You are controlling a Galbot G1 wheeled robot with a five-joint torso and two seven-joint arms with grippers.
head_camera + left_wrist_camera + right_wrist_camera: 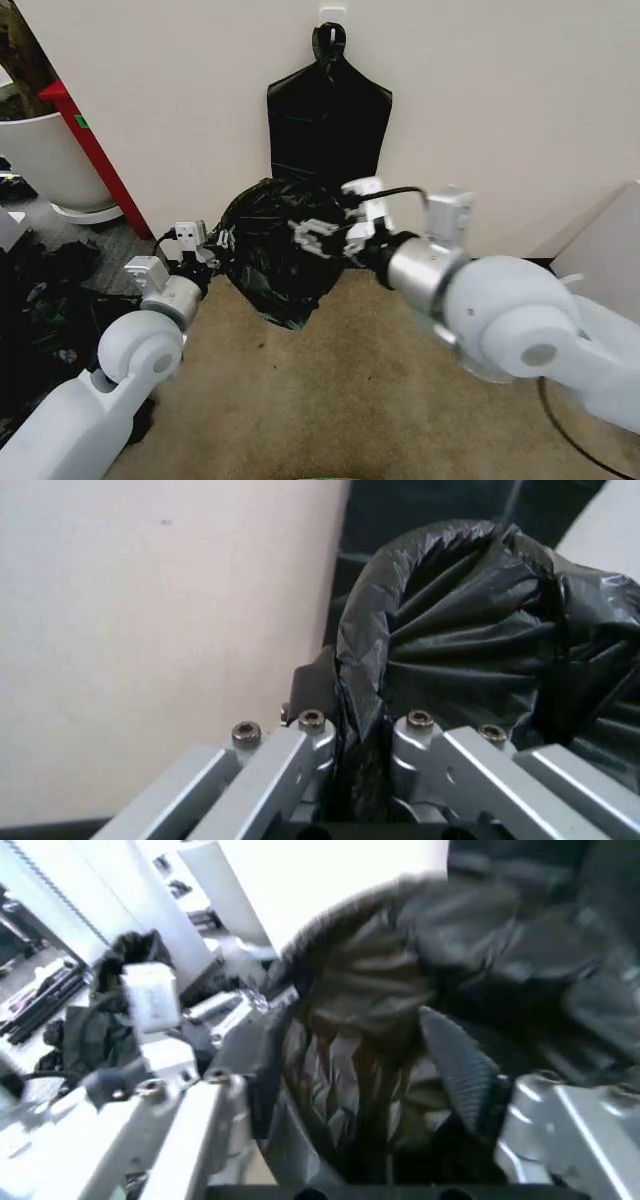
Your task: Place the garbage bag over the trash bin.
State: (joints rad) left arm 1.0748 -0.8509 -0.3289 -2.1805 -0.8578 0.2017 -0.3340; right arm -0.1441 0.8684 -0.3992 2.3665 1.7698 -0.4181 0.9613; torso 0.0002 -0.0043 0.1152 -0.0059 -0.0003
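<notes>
Holding the garbage bag (pixel 275 255) in the left hand, the right hand closing on it, above the carpet floor by the wall.
Head view: left hand (pixel 205 255) at its left edge, right hand (pixel 330 235) at its upper right; film looks light, soft, slippery, best taken at the rolled edge. Left wrist view: fingers (pixel 310 739) pinch that edge. Right wrist view: fingers (pixel 455 1057) still open, closing on gathered film; bag contents hidden.

trash bin hidden under garbage bag (pixel 275 250), right wrist view blurred
</notes>
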